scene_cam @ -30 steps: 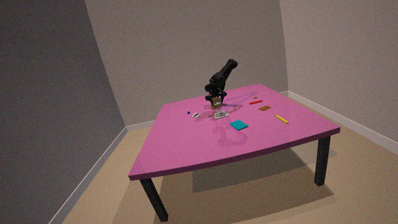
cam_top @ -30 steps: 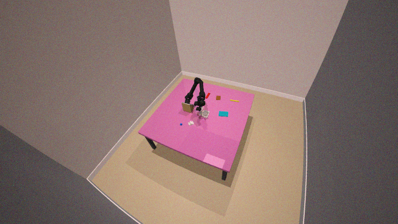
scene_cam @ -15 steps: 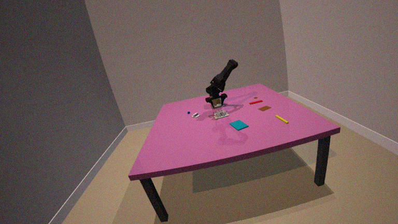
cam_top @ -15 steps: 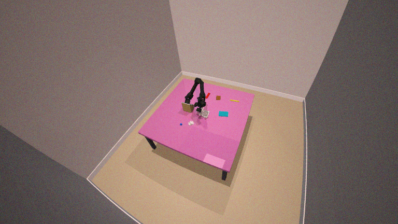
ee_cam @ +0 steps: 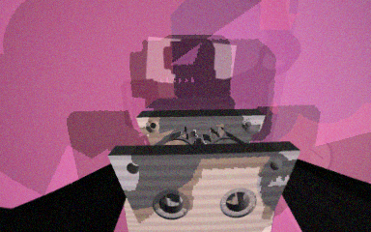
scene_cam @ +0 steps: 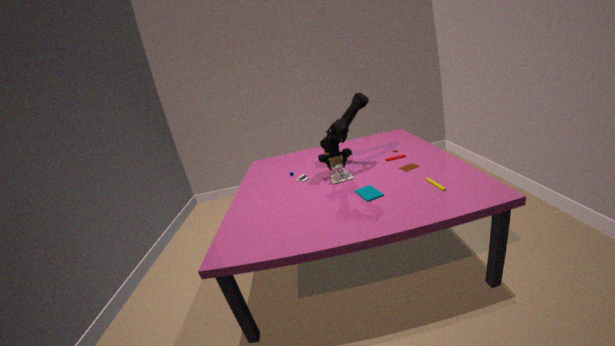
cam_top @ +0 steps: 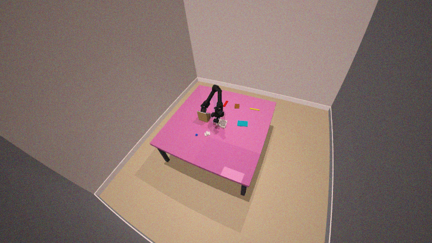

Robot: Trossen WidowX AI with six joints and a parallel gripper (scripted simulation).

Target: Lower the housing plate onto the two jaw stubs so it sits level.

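Note:
My gripper (cam_top: 216, 121) (scene_cam: 336, 167) (ee_cam: 202, 164) is shut on the housing plate (ee_cam: 232, 179), with one black finger at each side. The plate is light, with two ringed holes and a small hole near each upper corner. It is over the near part of the base (cam_top: 224, 125) (scene_cam: 347, 179) (ee_cam: 217, 122) and hides much of it in the wrist view. Toothed jaw parts (ee_cam: 193, 137) show on the base beyond the plate's far edge. The stubs under the plate are hidden, and I cannot tell whether the plate touches them.
A small white part (cam_top: 207, 133) (scene_cam: 302, 178) and blue cube (cam_top: 196, 135) (scene_cam: 291, 173) lie nearby. A teal slab (cam_top: 242, 123) (scene_cam: 369, 193), yellow bar (cam_top: 254, 109) (scene_cam: 435, 183), brown block (cam_top: 237, 106) (scene_cam: 408, 166) and red bar (cam_top: 225, 103) (scene_cam: 395, 158) lie on the table. A brown board (cam_top: 203, 116) stands by the arm.

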